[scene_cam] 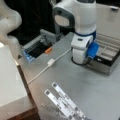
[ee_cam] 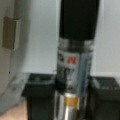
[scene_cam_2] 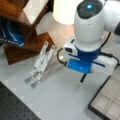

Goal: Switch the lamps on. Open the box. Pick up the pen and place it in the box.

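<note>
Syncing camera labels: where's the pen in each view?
Front view: not visible; the arm hides the gripper.
Front view: pen hangs tip-down under the gripper, right of centre, above the table.
Wrist view: pen fills the centre, upright between the black fingers.
Shared landmark: the open box, at right in both front views.

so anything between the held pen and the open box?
Nothing visible. The gripper holds the slim black pen above bare grey tabletop, and the open metal-sided box with its pale compartmented inside sits just toward a front view's right. The white LED bars lie on the opposite side.
</note>
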